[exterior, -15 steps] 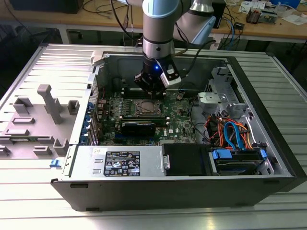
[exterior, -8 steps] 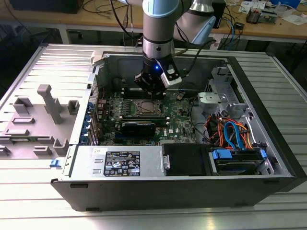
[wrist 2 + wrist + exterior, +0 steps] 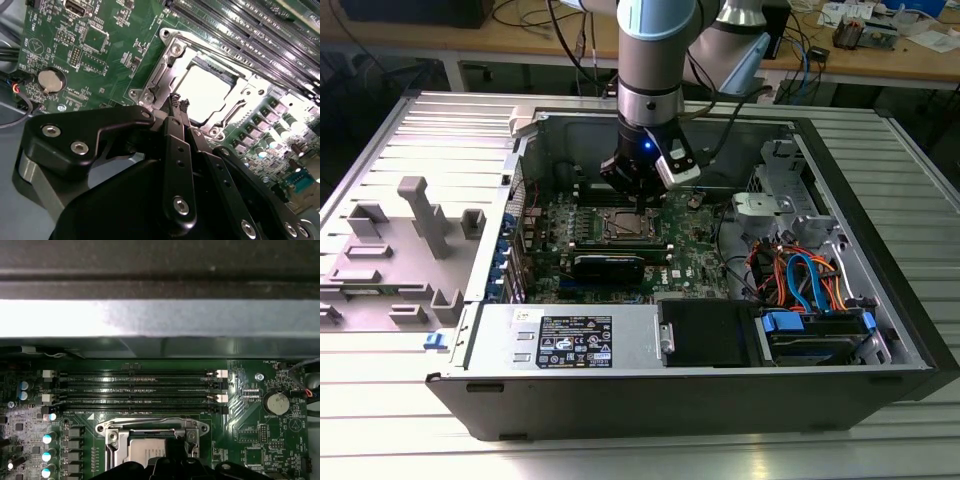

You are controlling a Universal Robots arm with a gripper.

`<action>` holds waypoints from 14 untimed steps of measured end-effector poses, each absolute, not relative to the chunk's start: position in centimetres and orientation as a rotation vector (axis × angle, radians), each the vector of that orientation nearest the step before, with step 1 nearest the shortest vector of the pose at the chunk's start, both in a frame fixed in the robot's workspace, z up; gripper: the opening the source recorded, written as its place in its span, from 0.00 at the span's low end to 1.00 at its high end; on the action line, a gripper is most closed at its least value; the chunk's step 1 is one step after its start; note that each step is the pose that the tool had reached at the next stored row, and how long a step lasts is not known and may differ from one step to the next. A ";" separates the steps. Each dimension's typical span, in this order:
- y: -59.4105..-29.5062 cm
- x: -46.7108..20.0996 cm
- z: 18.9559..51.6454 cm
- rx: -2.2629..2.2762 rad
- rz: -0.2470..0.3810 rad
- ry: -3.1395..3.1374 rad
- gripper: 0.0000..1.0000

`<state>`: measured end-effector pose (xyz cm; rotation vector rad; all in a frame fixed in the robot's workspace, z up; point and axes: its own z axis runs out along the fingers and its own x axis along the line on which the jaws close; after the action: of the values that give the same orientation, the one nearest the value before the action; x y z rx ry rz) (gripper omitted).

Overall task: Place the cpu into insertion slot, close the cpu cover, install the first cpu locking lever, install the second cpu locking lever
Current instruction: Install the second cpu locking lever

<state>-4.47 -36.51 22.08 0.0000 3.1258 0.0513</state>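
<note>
Exterior view: my gripper (image 3: 638, 200) hangs over the insertion slot (image 3: 625, 226), mid-motherboard (image 3: 700, 250). Second wrist view: jaws together, empty; cpu (image 3: 205, 92) seated, cpu cover (image 3: 165, 75) down. First wrist view: cover's thin, stiff, slippery metal; I'd judge push at edge.

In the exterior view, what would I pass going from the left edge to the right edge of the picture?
Grey plastic fixture blocks → white label panel → the insertion slot with the gripper just above it → silver metal bracket → orange and blue cables → case's right wall.
</note>
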 end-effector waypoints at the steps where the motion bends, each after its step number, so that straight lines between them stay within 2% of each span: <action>1: -36.5 -4.5 22.1 0.000 0.051 3.126 0.11; 14: -37.7 -4.5 22.3 0.000 0.052 3.126 0.11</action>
<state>-4.47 -37.68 22.26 0.0000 3.1258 0.0515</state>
